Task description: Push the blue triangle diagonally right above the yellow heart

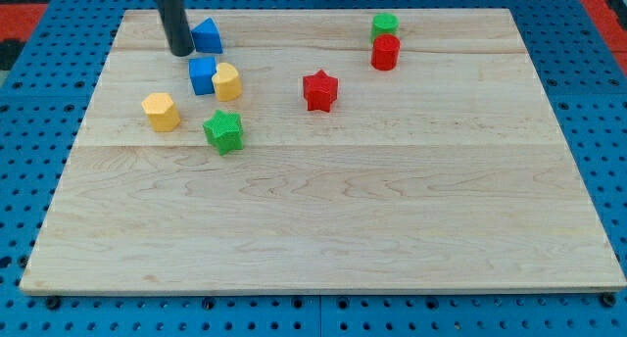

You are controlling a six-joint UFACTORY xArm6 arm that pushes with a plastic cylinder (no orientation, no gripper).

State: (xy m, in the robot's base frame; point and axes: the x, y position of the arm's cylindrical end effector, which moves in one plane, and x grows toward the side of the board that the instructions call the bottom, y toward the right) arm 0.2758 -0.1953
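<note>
The blue triangle (207, 34) lies near the view's top left of the wooden board (323, 229). My tip (181, 53) stands just to its left and slightly below, touching or nearly touching it. The yellow heart (227, 82) lies below the triangle, pressed against the right side of a blue cube (203, 74). The triangle sits above the heart and slightly to its left.
A yellow hexagon (161, 112) lies at the left. A green star (223, 131) lies below the heart. A red star (319, 90) is in the upper middle. A green block (385, 25) and a red cylinder (386, 53) stand at the upper right.
</note>
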